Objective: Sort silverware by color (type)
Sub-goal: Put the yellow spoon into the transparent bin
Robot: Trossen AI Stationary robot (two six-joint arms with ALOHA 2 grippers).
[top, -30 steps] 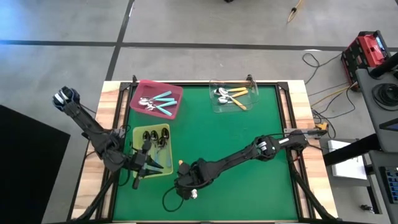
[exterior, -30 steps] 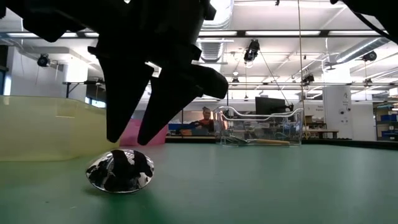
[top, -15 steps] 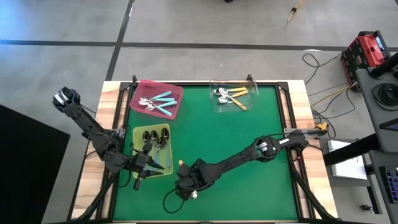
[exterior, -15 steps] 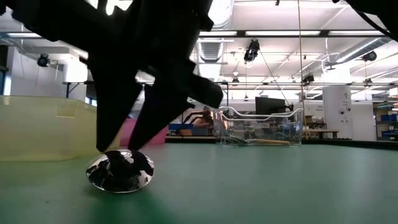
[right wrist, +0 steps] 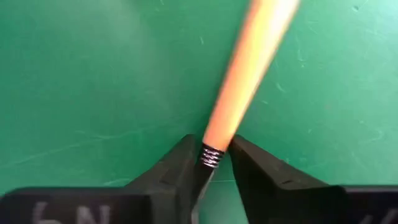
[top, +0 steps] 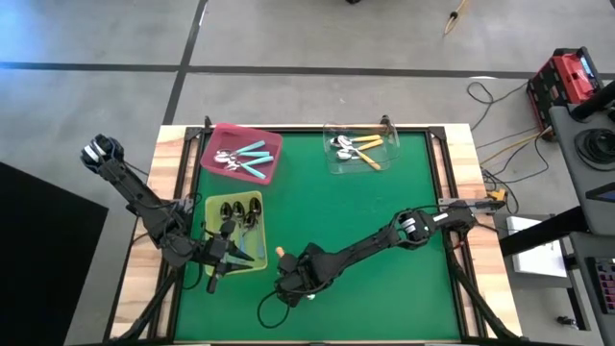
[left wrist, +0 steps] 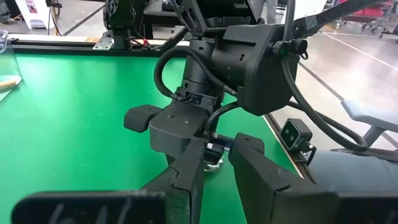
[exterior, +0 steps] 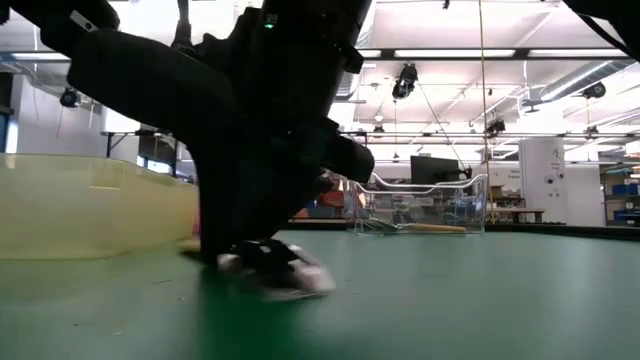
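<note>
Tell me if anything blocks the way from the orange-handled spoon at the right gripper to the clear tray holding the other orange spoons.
Nothing visible does: bare green mat lies between the orange-handled spoon and the clear tray.

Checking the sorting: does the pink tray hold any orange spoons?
No, the pink tray holds only light blue spoons.

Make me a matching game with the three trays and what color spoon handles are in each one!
Trays:
1. pink tray
2. clear tray
3. yellow-green tray

Handles:
A. orange
B. light blue

Pairs: 1-B, 2-A, 3-B. The pink tray's spoons have light blue handles, the clear tray's spoons have orange handles, and the yellow-green tray's spoons have light blue handles.
</note>
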